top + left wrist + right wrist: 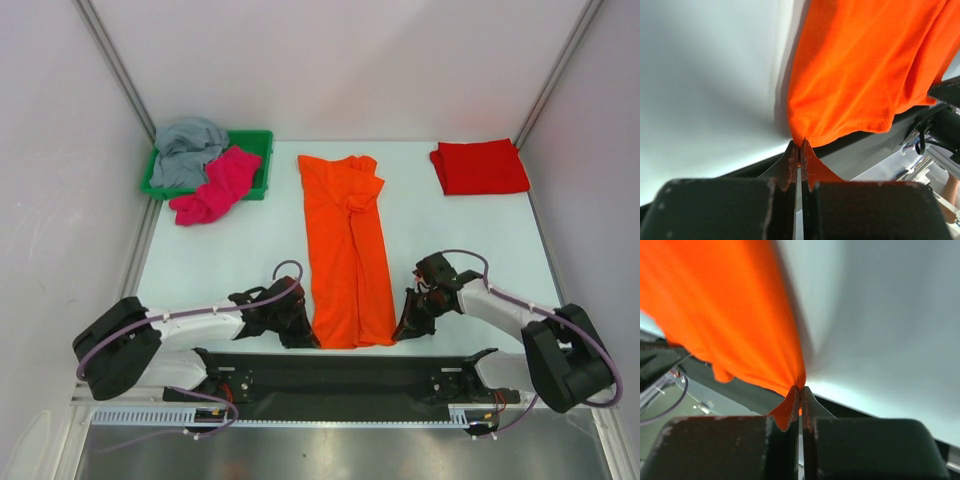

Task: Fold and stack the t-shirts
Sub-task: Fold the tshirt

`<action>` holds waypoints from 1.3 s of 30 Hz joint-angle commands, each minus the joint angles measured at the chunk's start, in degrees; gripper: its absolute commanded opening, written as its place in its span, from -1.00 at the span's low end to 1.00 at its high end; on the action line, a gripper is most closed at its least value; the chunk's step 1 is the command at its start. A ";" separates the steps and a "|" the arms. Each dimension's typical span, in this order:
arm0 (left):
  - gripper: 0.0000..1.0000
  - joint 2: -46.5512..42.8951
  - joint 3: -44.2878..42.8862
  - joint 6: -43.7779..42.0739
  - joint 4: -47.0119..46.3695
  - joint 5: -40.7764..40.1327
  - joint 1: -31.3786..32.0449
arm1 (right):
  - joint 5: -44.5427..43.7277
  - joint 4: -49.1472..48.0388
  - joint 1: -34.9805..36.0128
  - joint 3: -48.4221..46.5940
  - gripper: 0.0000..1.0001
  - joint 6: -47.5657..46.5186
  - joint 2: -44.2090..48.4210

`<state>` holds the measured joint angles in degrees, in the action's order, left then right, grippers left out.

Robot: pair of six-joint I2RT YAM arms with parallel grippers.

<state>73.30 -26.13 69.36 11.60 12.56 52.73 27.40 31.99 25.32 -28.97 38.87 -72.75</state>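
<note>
At the near edge, the left arm [190, 325] lies low and stretched out along the tabletop [240, 250], reaching from its base at 8 o'clock towards 6 o'clock. The left claw [800, 150] is pinched fully together on the near-left hem corner of the orange t-shirt [345, 260], with a small tuft of cloth sticking up between its tips. The right arm [500, 300] mirrors it, bent at the elbow at 4 o'clock and angling down and inward. The right claw [801, 392] is closed tight on the near-right hem corner of the same shirt. In both wrist views the cloth is drawn up from the pinched corner into taut folds.

The orange t-shirt lies in a long narrow strip up the middle of the tabletop, from 6 o'clock towards 12, rumpled at its far end. Farther off, at 1 o'clock, the red t-shirt [480, 167] sits folded into a flat rectangle. At 11 o'clock the pink t-shirt [215, 190] spills over the near rim of the green tray [255, 140] onto the tabletop, and the grey t-shirt [188, 150] is heaped in the tray behind it.
</note>
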 commanded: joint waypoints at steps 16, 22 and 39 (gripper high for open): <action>-0.99 -22.95 -1.72 0.87 19.34 -5.35 2.29 | 0.03 10.55 9.22 -8.28 -1.00 5.62 10.80; -0.99 -18.55 -7.96 -8.44 20.93 -2.45 -7.01 | -2.88 14.07 4.48 -21.71 -1.00 0.60 2.01; -0.99 24.51 -47.95 -36.66 24.88 6.69 -28.38 | 0.46 16.17 -6.51 -57.49 -1.00 -13.03 -37.71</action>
<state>93.91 -69.47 38.63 34.13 16.64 26.39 27.16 46.17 19.92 -80.97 28.77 -106.52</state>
